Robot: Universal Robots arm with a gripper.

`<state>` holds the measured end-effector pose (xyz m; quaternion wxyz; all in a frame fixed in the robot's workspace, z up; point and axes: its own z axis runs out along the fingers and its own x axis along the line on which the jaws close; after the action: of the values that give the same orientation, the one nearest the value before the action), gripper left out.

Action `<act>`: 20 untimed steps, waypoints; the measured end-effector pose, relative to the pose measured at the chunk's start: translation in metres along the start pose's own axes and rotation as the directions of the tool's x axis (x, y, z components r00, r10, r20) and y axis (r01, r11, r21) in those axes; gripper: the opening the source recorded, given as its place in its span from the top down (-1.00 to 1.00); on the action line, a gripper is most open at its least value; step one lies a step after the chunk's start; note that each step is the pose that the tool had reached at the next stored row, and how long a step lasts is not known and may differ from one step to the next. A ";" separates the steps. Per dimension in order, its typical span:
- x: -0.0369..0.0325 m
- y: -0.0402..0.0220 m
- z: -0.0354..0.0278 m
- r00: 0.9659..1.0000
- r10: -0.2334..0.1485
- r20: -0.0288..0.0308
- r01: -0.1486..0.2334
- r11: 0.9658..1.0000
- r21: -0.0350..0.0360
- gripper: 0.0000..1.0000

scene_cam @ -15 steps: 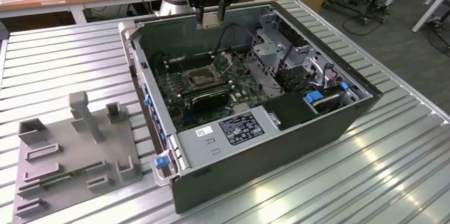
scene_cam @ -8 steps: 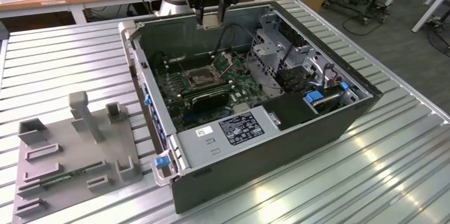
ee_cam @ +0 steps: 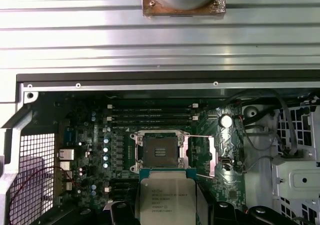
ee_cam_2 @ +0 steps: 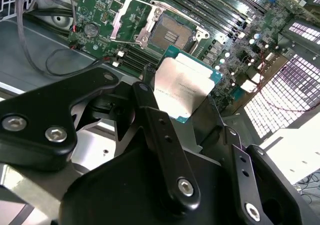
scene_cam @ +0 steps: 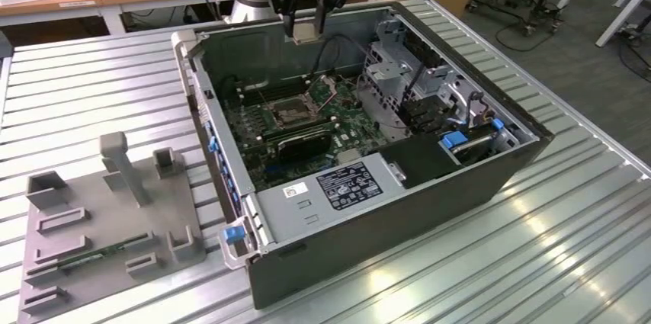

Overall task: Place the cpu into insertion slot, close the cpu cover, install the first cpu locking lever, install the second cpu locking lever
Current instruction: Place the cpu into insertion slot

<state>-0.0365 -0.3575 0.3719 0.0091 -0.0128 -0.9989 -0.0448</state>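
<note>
My gripper [scene_cam: 305,28] hangs above the inside of the open computer case [scene_cam: 478,179], shut on the cpu [scene_cam: 303,33]. The cpu [ee_cam_2: 185,85] is a flat pale square chip with a teal edge, pinched between my black fingers [ee_cam_2: 165,145]. In the first wrist view the cpu [ee_cam: 167,197] sits just short of the insertion slot [ee_cam: 160,152]. The insertion slot [ee_cam_2: 172,32] is a dark square socket with a silvery rim on the green board, and it is bare. The cpu cover [ee_cam_2: 120,21] stands flipped open beside it. The slot [scene_cam: 290,114] lies well below the gripper.
The case lies on a ribbed metal table [scene_cam: 569,248]. A long black finned block [scene_cam: 305,145] lies near the slot, with memory slots [ee_cam: 150,115], loose cables [ee_cam_2: 45,60] and a drive cage [scene_cam: 402,72] around it. A grey fixture tray [scene_cam: 102,225] stands at the exterior view's left.
</note>
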 end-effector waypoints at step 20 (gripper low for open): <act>-0.0002 -0.0008 0.0086 1.000 0.000 0.000 0.000 1.000 0.000 -0.08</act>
<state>-0.0365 -0.3574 0.3633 0.0092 -0.0128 -0.9989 -0.0447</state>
